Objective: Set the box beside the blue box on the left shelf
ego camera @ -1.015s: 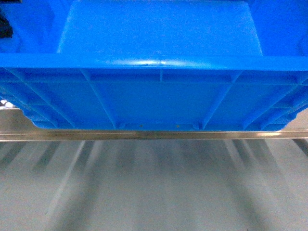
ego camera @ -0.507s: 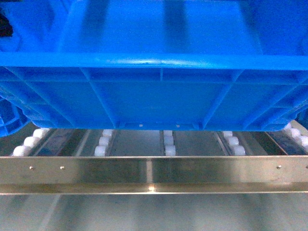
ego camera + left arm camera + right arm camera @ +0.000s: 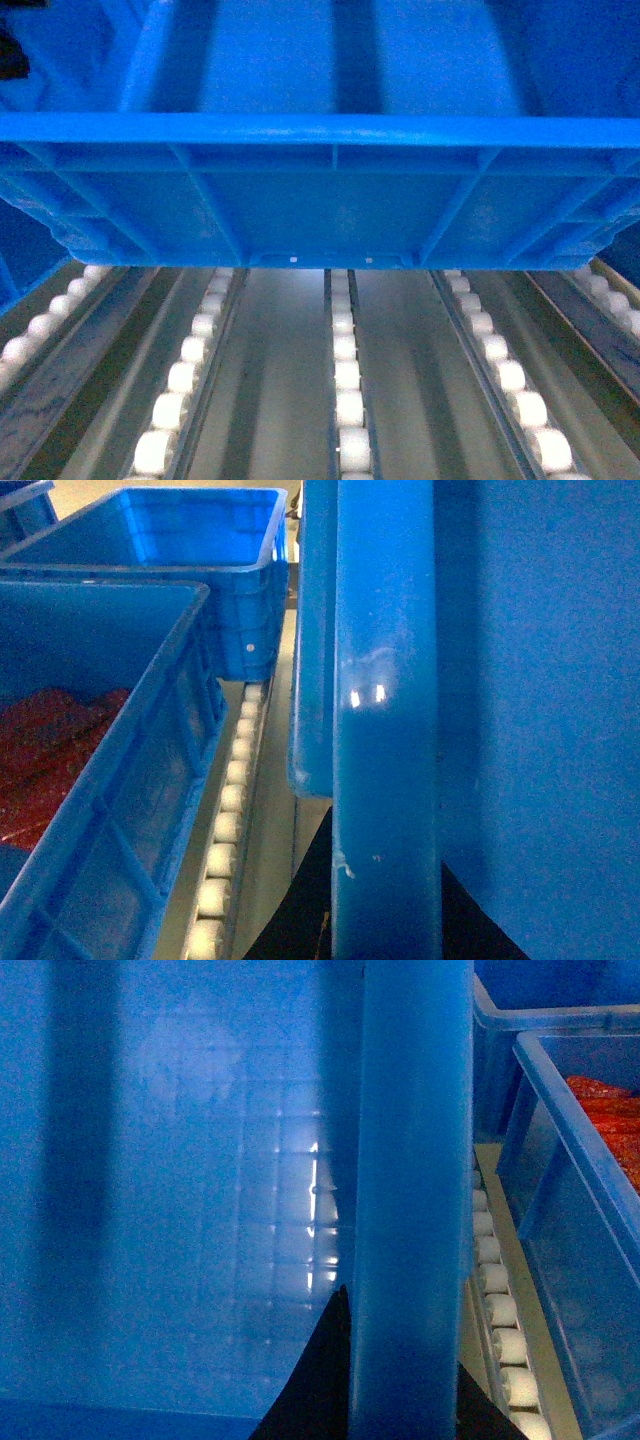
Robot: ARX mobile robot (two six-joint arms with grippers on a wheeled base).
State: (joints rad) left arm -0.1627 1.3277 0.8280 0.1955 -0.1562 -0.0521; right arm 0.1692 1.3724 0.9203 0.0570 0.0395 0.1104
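The big blue box [image 3: 330,190] hangs over the roller shelf [image 3: 345,400]. Each gripper's dark jaws pinch a side rim, left [image 3: 385,910] and right [image 3: 405,1390].

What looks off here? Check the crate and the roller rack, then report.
Nothing stands out. The box hangs level over the shelf, its roller rows straight and unbroken. Neighbouring crates sit squarely on either side with gaps between; the red contents stay inside. No cracks or spills are visible.
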